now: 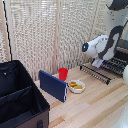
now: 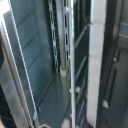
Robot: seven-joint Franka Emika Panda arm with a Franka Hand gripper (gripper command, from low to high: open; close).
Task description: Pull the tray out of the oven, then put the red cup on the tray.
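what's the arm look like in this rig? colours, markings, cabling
The arm is glossy white with rounded, bulbous housings and black sections at the joints. One round end cap is black with a blue ring. No cables or printed markings can be made out. The gripper is visible in the exterior view.

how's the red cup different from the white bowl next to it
The red cup is bright red, taller than wide and stands upright, with no contents visible; the white bowl is white, low and wide, and holds yellow snacks. The red cup sits farther back, by the blue book; the white bowl is nearer the camera. Both rest on the wooden table.
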